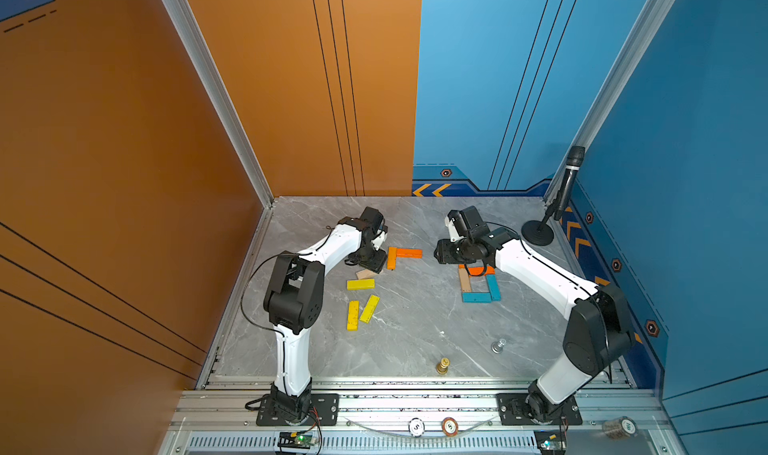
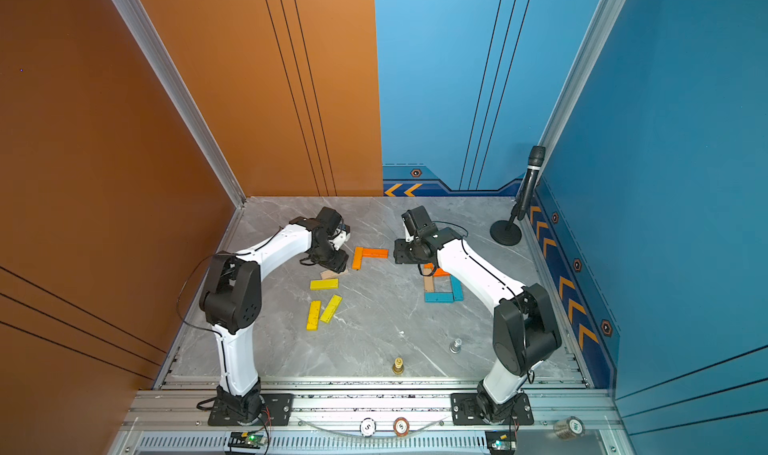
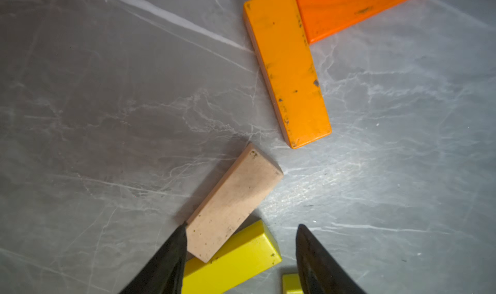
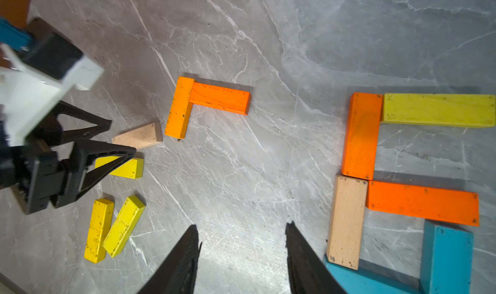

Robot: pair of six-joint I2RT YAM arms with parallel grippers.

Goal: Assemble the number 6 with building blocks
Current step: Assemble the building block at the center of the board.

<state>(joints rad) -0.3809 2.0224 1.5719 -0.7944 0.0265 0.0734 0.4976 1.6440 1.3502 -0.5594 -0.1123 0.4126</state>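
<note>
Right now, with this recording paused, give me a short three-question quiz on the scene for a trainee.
1. True or false: the right claw is gripping a plank.
2. How many yellow planks lie loose, apart from the number 6? A two, B three, C five.
3. What colour is the top bar of the 6?
Key: 1 false; 2 B; 3 yellow.

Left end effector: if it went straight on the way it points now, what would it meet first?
Probably the tan plank, lying just ahead of the left end effector, partly over a yellow plank. Depth is unclear.
</note>
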